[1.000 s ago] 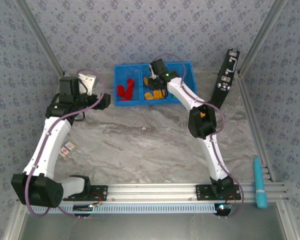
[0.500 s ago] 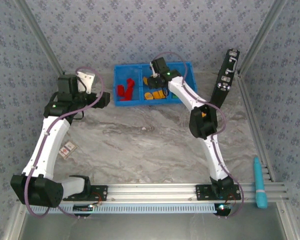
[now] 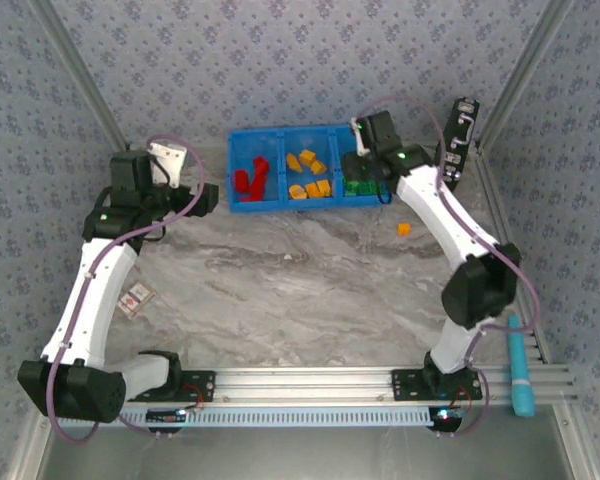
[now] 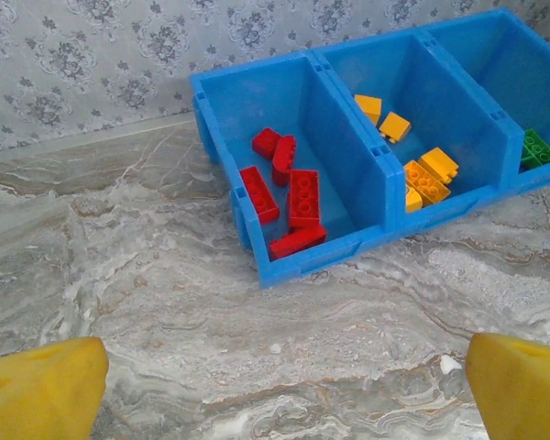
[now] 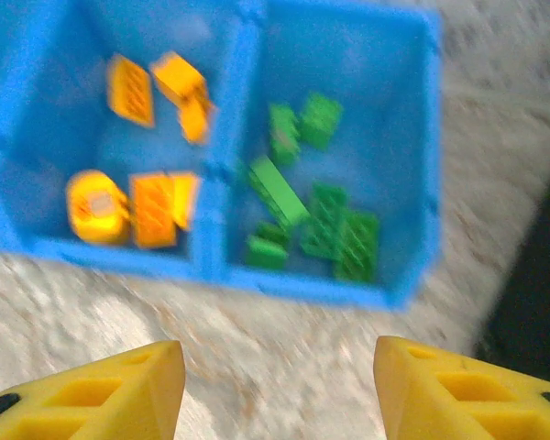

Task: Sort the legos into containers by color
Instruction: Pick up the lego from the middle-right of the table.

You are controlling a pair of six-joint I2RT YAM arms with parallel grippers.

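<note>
The blue bin (image 3: 280, 207) stands at the back of the table with three containers side by side. Red legos (image 4: 291, 197) lie in the left one, orange-yellow legos (image 5: 154, 209) in the middle one and green legos (image 5: 330, 225) in the right one. One orange lego (image 3: 404, 229) lies loose on the table to the right of the bin's front. My right gripper (image 3: 365, 168) hangs open over the bin's right end; in the blurred right wrist view this gripper (image 5: 280, 376) has nothing between its fingers. My left gripper (image 3: 208, 198) is open just left of the bin, fingers (image 4: 46, 390) spread wide over bare table.
A black upright case (image 3: 453, 150) leans at the back right, close to my right arm. A teal tool (image 3: 520, 365) lies at the near right edge. A small card (image 3: 137, 298) sits under my left arm. Patterned walls close in the back and sides.
My right arm has swung from over the middle container to the right end of the bin, and its jaws have opened wider. The left arm has barely moved.
</note>
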